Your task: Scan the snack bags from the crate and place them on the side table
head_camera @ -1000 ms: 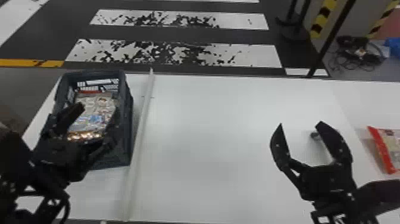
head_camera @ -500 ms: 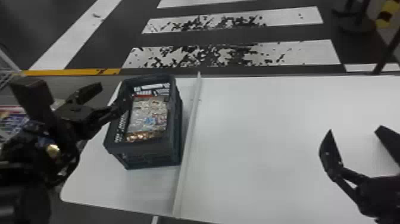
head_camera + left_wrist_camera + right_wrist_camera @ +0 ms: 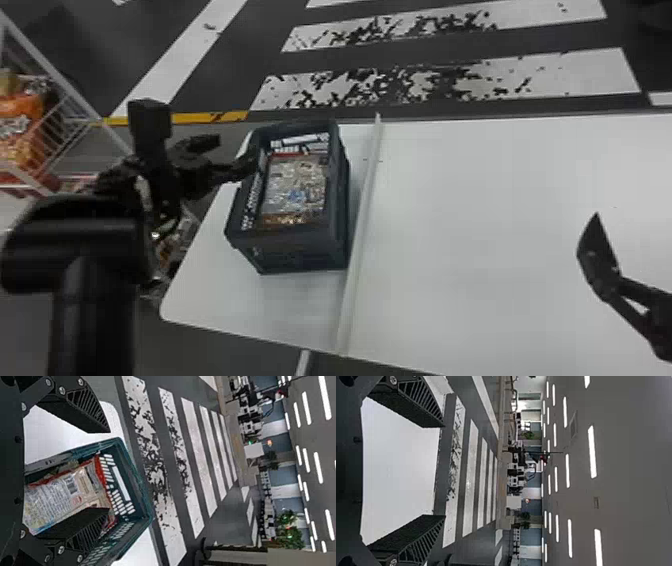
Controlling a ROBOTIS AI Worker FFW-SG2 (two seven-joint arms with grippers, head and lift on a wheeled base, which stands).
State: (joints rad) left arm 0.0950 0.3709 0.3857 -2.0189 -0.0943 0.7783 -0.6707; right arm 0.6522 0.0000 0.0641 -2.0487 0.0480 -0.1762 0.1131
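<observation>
Contents: glossy, crinkled, red-edged plastic snack bags (image 3: 296, 187), inside crate.
Detail, left wrist view: printed black-and-white barcode (image 3: 71, 487) on a bag.
Container: dark, rectangular, slotted plastic crate (image 3: 302, 252) on smooth white table (image 3: 475, 225).
Black left gripper (image 3: 227, 152): wide open, empty, at crate's left edge.
Black right gripper (image 3: 597, 255): wide open, empty, above table.

Indoor hall, crosswalk-striped floor (image 3: 575, 72)

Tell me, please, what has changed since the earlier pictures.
The head view has swung left, showing more of the wire rack; the left gripper has shifted leftward, from over the crate to its left rim. Nothing was gripped or released. The crate and its snack bags stayed put.
</observation>
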